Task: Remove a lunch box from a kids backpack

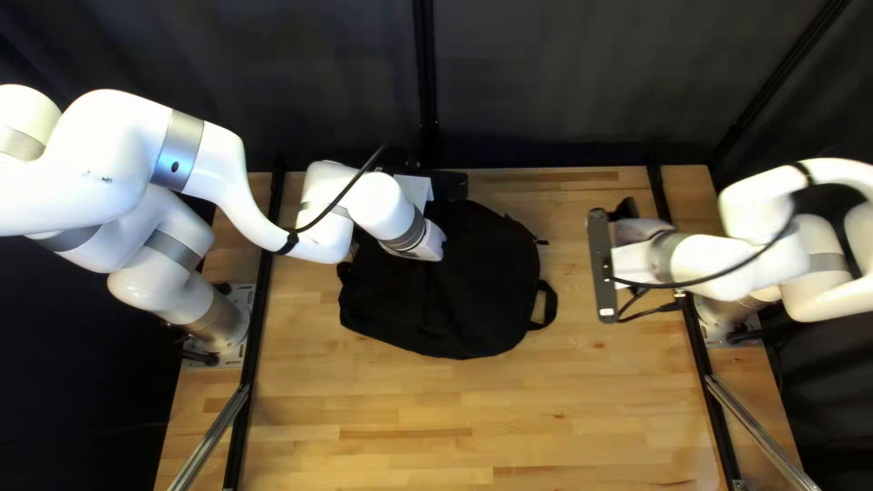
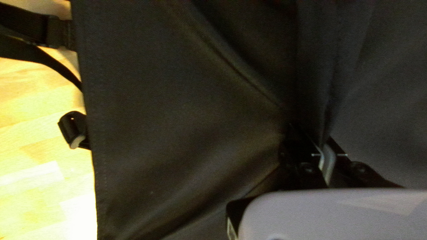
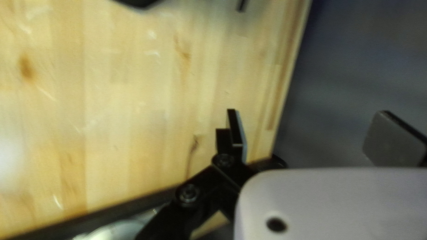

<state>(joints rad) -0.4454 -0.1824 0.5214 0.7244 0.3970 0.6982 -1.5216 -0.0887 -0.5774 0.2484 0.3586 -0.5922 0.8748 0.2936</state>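
A black backpack lies on the table at the middle of the top left view. My left gripper is over its upper left part, fingertips hidden there. In the left wrist view, backpack cloth runs in folds to my left gripper, whose two fingers stand close together, pinching it. To the right of the backpack, apart from it, is my right gripper. The right wrist view shows my right gripper with fingers wide apart and nothing between them. No lunch box shows in any view.
The wooden table carries black rails along both sides. A backpack strap loop sticks out at the bag's right side. A buckle lies beside the bag's edge. Dark curtain hangs behind the table.
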